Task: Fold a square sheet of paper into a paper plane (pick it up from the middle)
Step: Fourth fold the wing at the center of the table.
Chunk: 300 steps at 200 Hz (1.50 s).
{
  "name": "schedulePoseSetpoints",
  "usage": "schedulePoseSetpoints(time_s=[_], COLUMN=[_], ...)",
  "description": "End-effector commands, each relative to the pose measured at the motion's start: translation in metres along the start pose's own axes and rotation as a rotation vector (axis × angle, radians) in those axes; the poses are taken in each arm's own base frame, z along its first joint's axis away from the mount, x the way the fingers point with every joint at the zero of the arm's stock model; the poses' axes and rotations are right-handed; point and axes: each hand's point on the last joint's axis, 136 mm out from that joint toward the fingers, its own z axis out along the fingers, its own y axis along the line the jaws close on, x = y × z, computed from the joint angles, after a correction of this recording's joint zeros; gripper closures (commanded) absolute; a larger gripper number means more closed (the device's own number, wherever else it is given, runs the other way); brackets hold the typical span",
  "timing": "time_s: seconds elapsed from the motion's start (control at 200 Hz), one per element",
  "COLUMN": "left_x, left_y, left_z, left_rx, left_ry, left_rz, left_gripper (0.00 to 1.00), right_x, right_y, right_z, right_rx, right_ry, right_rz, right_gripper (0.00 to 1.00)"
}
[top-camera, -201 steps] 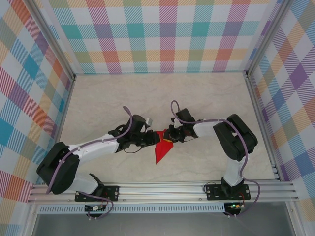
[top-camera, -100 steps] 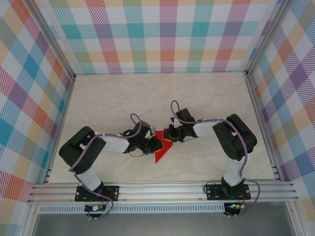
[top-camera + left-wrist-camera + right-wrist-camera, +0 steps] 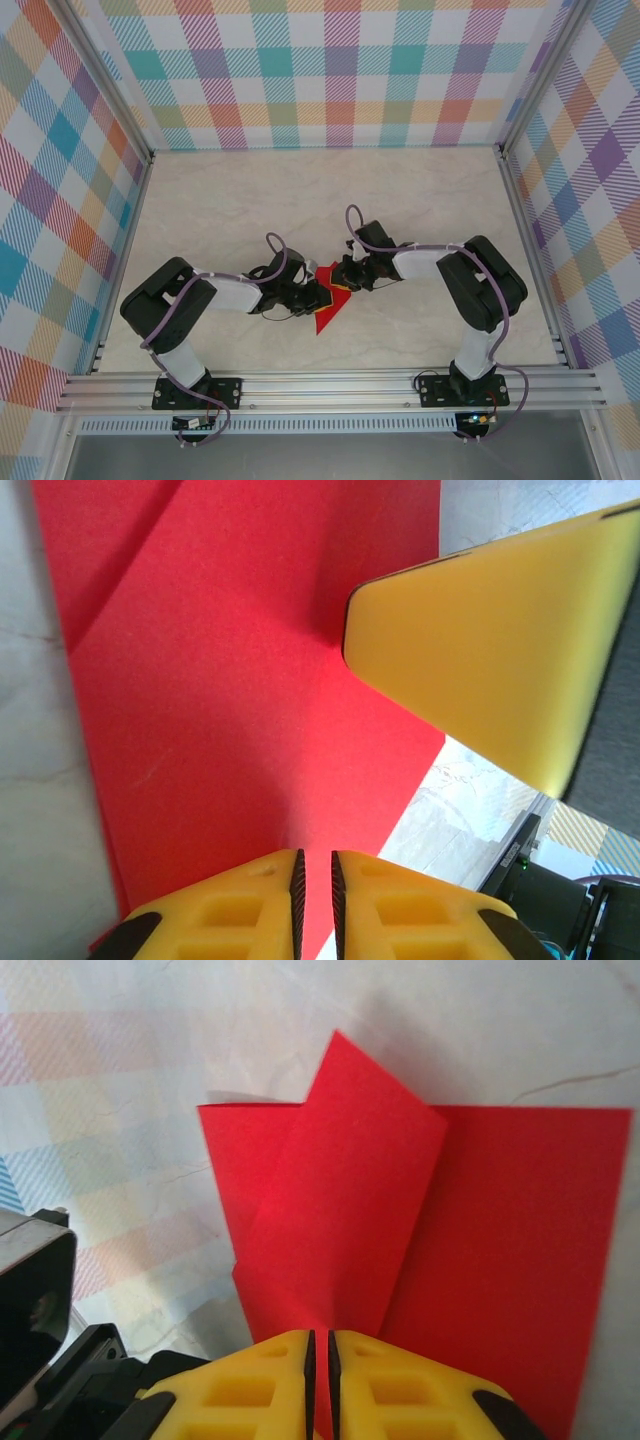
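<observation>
Right end effector (image 3: 319, 1345) pinches a raised fold of the red sheet (image 3: 500, 1240); left end effector (image 3: 316, 865), slightly open, nips its opposite edge.

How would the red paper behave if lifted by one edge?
Probably floppy: the red paper is thin and lies flat. Its folded flap casts a shadow, so creases may spring open. It likely slides on the smooth table.
</observation>
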Motion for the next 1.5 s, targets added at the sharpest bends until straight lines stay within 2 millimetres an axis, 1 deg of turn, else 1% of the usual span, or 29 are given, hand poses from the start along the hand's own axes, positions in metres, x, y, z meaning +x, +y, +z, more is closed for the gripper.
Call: schedulePoseSetpoints(time_s=[0.0, 0.13, 0.2, 0.28, 0.36, 0.45, 0.56, 0.68, 0.815, 0.87, 0.935, 1.01, 1.08, 1.19, 1.325, 1.495], left_x=[0.007, 0.003, 0.002, 0.003, 0.006, 0.007, 0.008, 0.01, 0.012, 0.012, 0.013, 0.017, 0.019, 0.024, 0.026, 0.027], left_y=[-0.012, -0.025, -0.029, -0.023, -0.017, -0.012, -0.009, -0.002, 0.006, 0.01, 0.013, 0.016, 0.02, 0.023, 0.025, 0.027], left_z=[-0.006, -0.012, -0.015, -0.016, -0.015, -0.015, -0.015, -0.011, -0.006, -0.003, -0.001, 0.001, 0.002, 0.005, 0.006, 0.003], left_rx=[0.029, 0.058, 0.063, 0.032, 0.014, 0.004, -0.01, -0.031, -0.06, -0.074, -0.086, -0.092, -0.102, -0.1, -0.107, -0.117], left_ry=[0.017, -0.002, -0.009, -0.008, 0.001, 0.002, 0.003, 0.016, 0.031, 0.037, 0.042, 0.052, 0.057, 0.074, 0.08, 0.074], left_rz=[0.045, 0.081, 0.095, 0.097, 0.092, 0.084, 0.077, 0.072, 0.067, 0.063, 0.06, 0.058, 0.058, 0.057, 0.054, 0.056], left_gripper=[0.8, 0.79, 0.77, 0.77, 0.78, 0.78, 0.79, 0.79, 0.8, 0.81, 0.82, 0.83, 0.84, 0.85, 0.86, 0.86], right_x=[-0.002, 0.0, 0.0, 0.001, 0.004, 0.005, 0.012, 0.023, 0.029, 0.029, 0.028, 0.026, 0.026, 0.027, 0.022, 0.017], right_y=[0.018, 0.024, 0.025, 0.025, 0.026, 0.011, -0.007, -0.017, -0.022, -0.019, -0.011, -0.001, 0.005, 0.015, 0.023, 0.028], right_z=[-0.007, -0.006, -0.007, -0.004, 0.004, 0.012, 0.013, 0.011, 0.006, 0.004, -0.001, -0.011, -0.021, -0.027, -0.02, -0.001], right_rx=[-0.023, -0.044, -0.039, -0.041, -0.051, 0.005, 0.051, 0.051, 0.056, 0.048, 0.032, 0.014, 0.011, -0.006, -0.038, -0.08], right_ry=[-0.003, 0.013, 0.011, 0.031, 0.061, 0.074, 0.073, 0.076, 0.063, 0.058, 0.055, 0.031, 0.013, 0.012, 0.022, 0.06], right_rz=[-0.051, -0.06, -0.064, -0.068, -0.07, -0.039, -0.019, -0.007, -0.004, -0.011, -0.023, -0.039, -0.052, -0.07, -0.063, -0.049], right_gripper=[0.85, 0.85, 0.83, 0.82, 0.82, 0.83, 0.84, 0.84, 0.84, 0.83, 0.82, 0.82, 0.8, 0.79, 0.81, 0.85])
